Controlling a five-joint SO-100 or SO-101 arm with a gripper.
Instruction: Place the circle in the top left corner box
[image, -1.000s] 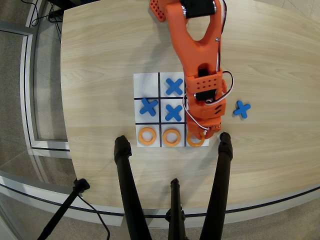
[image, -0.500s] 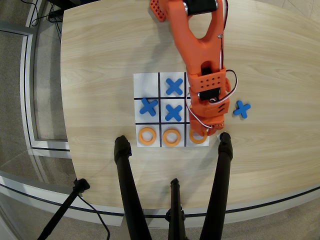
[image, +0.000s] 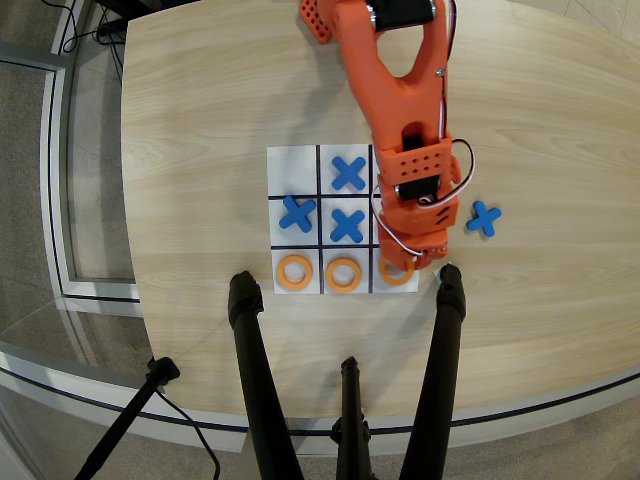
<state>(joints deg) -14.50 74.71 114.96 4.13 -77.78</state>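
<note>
A pale wood-grain desk (image: 200, 120) with a curved edge filled most of the overhead view, grey floor (image: 30, 200) showing to its left. An orange robot arm (image: 400, 90) reached down from the top of the picture across the right column of a white three-by-three board (image: 292, 165) ruled with black lines. Three black tripod legs (image: 255, 380) rose from the bottom edge toward the board's lower side, with a thinner black stand (image: 130, 420) at lower left.

The arm's end effector (image: 415, 262) sat over the bottom right cell, right above an orange ring (image: 395, 273), the circle in question, which lay in that cell partly hidden beneath it. Whether the fingers gripped the ring or stood parted could not be told from this angle. Two more orange rings (image: 295, 272) occupied the bottom left and bottom middle (image: 343, 273) cells.

Blue X pieces (image: 348, 173) lay in the top middle, centre left (image: 298, 213) and centre (image: 347, 225) cells. A fourth blue X (image: 484, 218) rested on the bare desk, just right of the arm and off the board. In this view the top left cell (image: 292, 170) was plain white.
</note>
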